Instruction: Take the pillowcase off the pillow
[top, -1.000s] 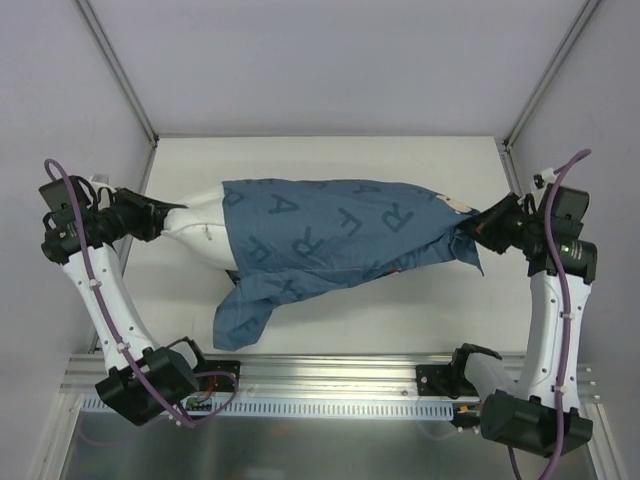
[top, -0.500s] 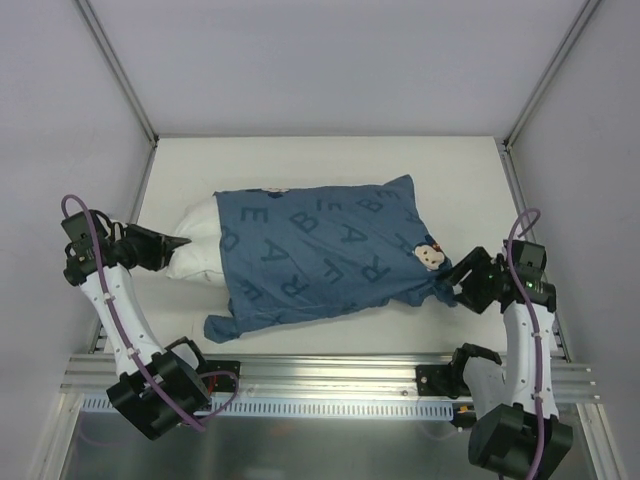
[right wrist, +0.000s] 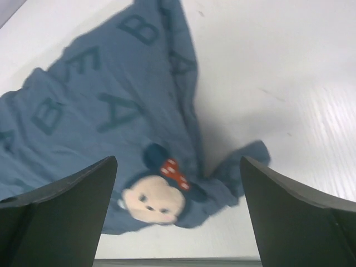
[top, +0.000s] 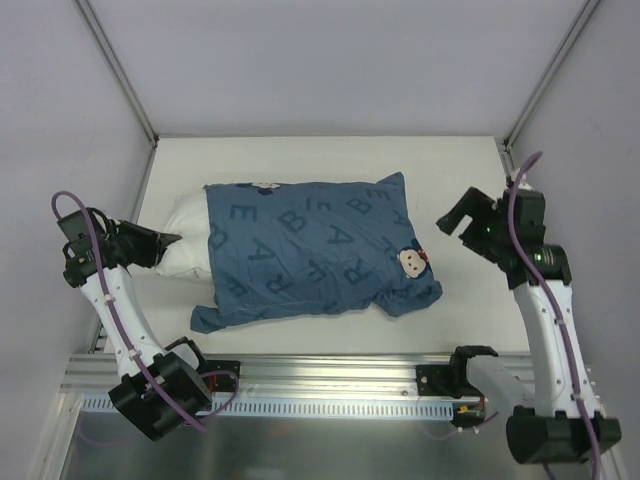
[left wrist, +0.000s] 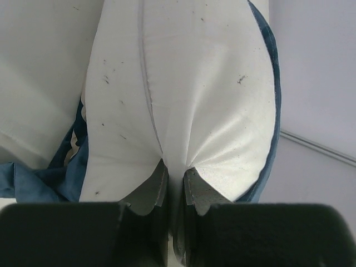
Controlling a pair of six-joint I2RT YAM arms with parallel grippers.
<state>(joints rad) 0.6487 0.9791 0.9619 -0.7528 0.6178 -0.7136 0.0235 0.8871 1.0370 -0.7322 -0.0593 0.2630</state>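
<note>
The blue pillowcase printed with dark letters and a mouse face lies across the table's middle and covers most of the pillow. The white pillow sticks out at the case's left end. My left gripper is shut on that exposed end; in the left wrist view the white fabric puckers between the fingers. My right gripper hovers open to the right of the pillowcase, holding nothing. In the right wrist view the pillowcase and its loose corner lie below the spread jaws.
The white table ends at a metal rail along the front. Grey enclosure walls stand close on the left and right, with frame posts at the back corners.
My right gripper let go of the pillowcase's right corner, opened wide and ended a little lower than before. The case dropped and slackened on the table. The left gripper kept its hold.
</note>
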